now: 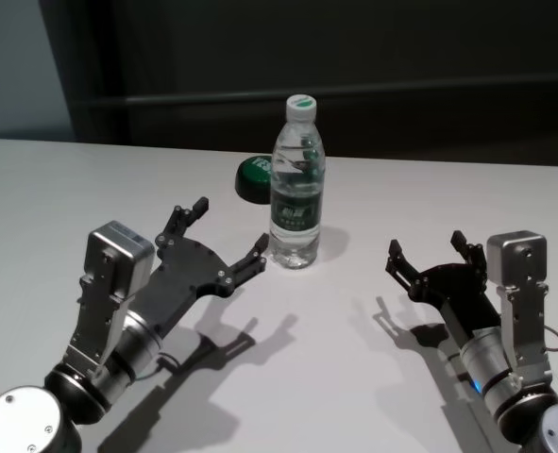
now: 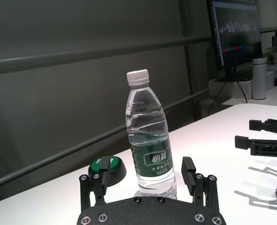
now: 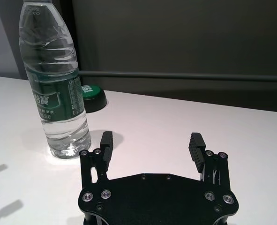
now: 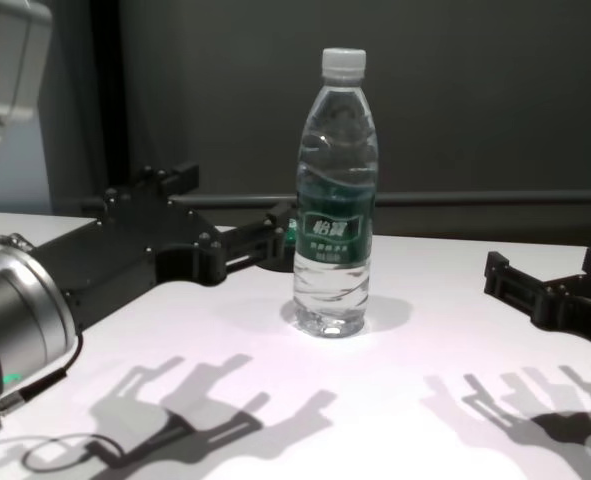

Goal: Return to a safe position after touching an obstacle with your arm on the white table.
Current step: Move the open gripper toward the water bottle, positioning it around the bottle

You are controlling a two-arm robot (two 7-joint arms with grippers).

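Clear plastic bottle (image 1: 297, 184) stands upright just beyond the left gripper (image 1: 224, 238), whose fingers are spread.

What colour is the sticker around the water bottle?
Dark green with white characters, on the water bottle. The left wrist view shows it best.

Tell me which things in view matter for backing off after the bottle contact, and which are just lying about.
Belongs to the job:
- water bottle, upright on the white table
- left gripper, open, close beside the bottle
- right gripper, open, apart from it on the other side

Just lying about:
- black button with green top, behind the bottle
- monitor, off the table
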